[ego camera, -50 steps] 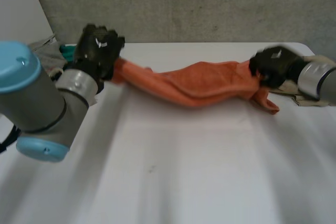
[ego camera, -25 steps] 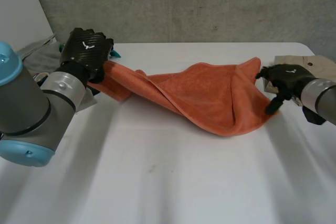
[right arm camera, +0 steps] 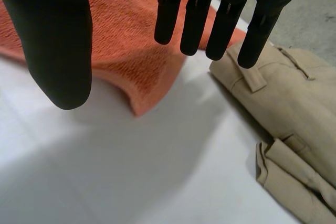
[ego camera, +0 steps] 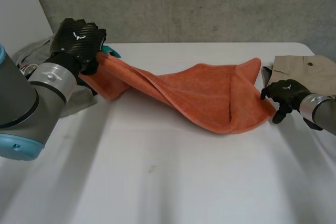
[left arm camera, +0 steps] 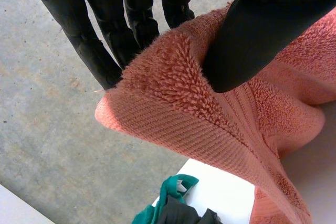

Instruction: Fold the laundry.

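Observation:
An orange towel (ego camera: 210, 98) stretches across the back of the white table (ego camera: 168, 182), its right part spread flat and its left end lifted. My left hand (ego camera: 79, 40) is shut on that raised left corner. In the left wrist view the thumb (left arm camera: 273, 24) pinches the towel (left arm camera: 210, 129) against the fingers. My right hand (ego camera: 286, 94) hovers just off the towel's right end, open. In the right wrist view its straight fingers (right arm camera: 194, 14) hold nothing, with the towel's edge (right arm camera: 131, 40) under the palm.
Folded beige trousers (ego camera: 307, 69) lie at the table's right back corner, close beside the right hand (right arm camera: 283, 108). A grey cloth heap (ego camera: 34, 55) with a teal piece (ego camera: 111, 52) sits at the left edge, below the left hand (left arm camera: 168, 198). A concrete wall stands behind.
My right hand let go of the towel's right end and moved down to just above the table. The towel's right part dropped and spread on the table. My left hand moved left, still gripping.

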`<state>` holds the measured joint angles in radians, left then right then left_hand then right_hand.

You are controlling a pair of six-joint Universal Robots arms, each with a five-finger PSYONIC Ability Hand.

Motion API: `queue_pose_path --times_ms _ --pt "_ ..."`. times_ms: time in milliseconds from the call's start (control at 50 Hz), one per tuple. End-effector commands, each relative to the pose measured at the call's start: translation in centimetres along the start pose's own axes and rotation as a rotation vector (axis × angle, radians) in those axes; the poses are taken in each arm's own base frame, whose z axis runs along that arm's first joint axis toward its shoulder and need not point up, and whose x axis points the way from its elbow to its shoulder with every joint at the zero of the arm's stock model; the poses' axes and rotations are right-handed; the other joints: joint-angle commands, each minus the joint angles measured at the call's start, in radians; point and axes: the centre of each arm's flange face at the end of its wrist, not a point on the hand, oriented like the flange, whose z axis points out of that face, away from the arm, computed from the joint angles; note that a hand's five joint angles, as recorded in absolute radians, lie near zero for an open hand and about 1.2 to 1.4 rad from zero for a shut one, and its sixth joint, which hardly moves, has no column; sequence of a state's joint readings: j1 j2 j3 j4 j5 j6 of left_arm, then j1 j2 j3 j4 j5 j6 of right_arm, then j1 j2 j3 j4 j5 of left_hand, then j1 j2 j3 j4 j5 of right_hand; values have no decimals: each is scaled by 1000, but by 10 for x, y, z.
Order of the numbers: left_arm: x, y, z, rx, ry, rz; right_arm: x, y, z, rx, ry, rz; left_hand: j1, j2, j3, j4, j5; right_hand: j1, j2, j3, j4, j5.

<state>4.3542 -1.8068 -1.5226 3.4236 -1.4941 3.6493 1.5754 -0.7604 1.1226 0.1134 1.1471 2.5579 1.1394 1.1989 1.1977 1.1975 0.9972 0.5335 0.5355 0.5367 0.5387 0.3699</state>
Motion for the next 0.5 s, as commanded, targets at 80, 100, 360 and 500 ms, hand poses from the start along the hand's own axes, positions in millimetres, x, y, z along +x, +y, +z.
queue_pose_path --times_ms 80,100,360,500 --pt "-3 2 1 -4 -9 1 0 4 17 58 28 3 257 197 199 199 225 105 103 102 100 94" --pt "-3 2 1 -4 -9 1 1 4 18 60 29 -1 257 197 199 199 225 108 106 105 103 97" --pt "-2 3 0 -12 1 0 1 4 28 76 40 -13 257 197 199 199 225 861 859 858 856 850" --pt "-2 6 -4 -57 17 4 7 -25 0 67 31 63 257 197 199 199 225 863 861 860 858 852"
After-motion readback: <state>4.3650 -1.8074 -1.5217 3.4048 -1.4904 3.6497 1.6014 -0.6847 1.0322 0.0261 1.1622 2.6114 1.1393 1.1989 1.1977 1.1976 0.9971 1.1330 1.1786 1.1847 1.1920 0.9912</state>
